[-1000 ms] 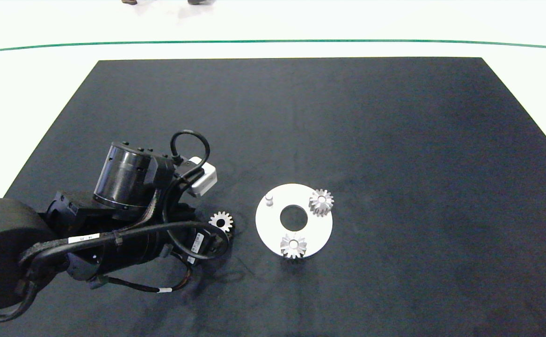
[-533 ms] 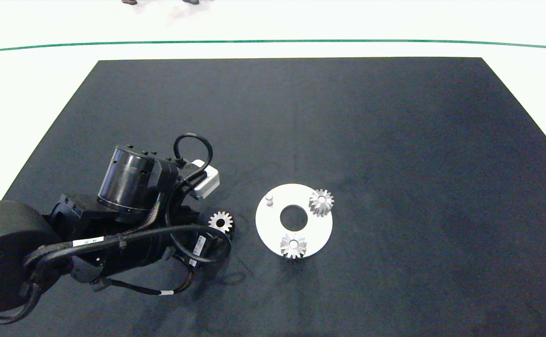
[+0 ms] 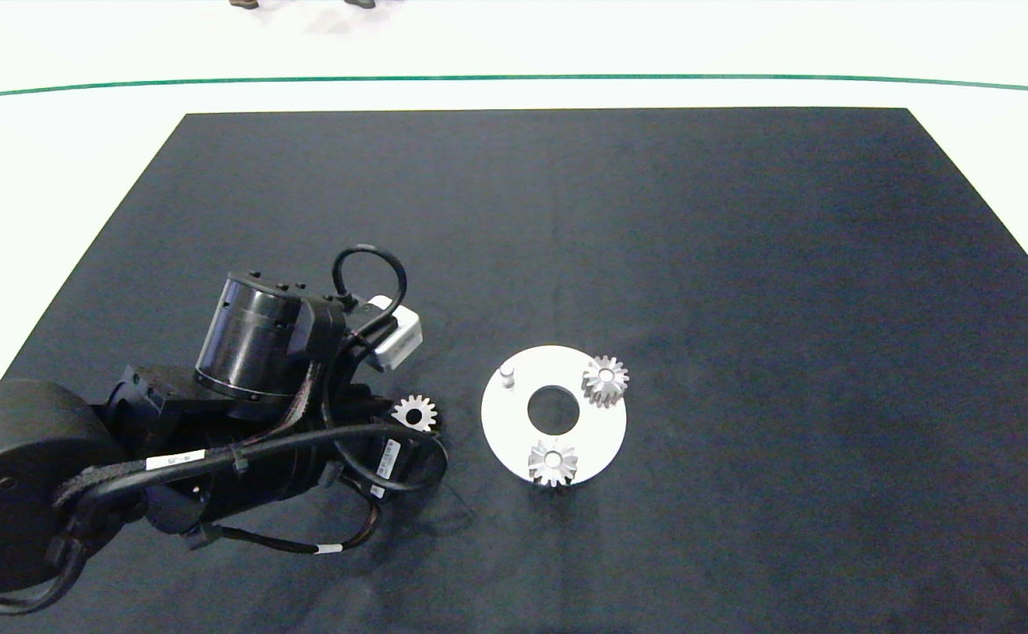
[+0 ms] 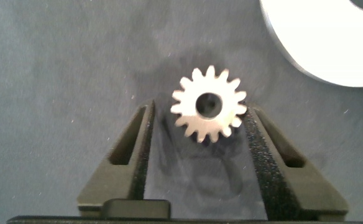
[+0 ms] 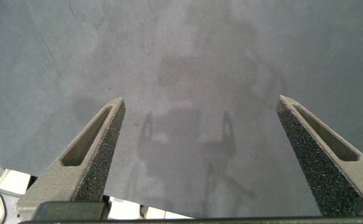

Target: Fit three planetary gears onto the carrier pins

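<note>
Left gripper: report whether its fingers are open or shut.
Open. The left gripper straddles the loose gear on the mat, with a gap showing beside one finger.

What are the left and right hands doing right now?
Left hand: open, straddling the small silvery metal spur gear on the black mat, one pad touching it.
Right hand: open, empty.

The right hand (image 5: 199, 106) hangs over a dark mat (image 5: 188, 56), its two grey fingers (image 5: 85, 155) spread wide with nothing between them. Its shadow lies on the mat between the fingers. Near the wrist, a pale strip of bench (image 5: 7, 180) shows past the mat's edge.
</note>
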`<state>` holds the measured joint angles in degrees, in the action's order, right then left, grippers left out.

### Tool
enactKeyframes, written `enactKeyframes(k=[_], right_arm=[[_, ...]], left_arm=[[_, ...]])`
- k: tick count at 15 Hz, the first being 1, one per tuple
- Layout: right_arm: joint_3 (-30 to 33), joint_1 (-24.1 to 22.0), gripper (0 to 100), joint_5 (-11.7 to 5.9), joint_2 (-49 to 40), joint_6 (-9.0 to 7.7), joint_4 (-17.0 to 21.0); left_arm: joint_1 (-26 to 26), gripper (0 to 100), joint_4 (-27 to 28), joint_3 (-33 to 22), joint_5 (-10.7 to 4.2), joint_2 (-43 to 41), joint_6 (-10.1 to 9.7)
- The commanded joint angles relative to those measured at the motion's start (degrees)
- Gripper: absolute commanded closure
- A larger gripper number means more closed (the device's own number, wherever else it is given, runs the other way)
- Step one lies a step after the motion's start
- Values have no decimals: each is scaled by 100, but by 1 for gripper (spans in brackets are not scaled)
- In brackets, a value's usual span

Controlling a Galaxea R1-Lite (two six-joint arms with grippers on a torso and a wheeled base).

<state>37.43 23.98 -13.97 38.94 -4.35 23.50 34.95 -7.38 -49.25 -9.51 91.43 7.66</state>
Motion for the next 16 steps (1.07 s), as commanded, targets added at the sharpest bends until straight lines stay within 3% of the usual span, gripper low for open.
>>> enactKeyframes(k=[1,16], right_arm=[[-7,2,0,-9,193,-4,14],[-7,2,0,-9,184,-4,23]], left_arm=[[56,53,-36,12,-7,59,-54],[100,83,-308,73,-7,173,-89]])
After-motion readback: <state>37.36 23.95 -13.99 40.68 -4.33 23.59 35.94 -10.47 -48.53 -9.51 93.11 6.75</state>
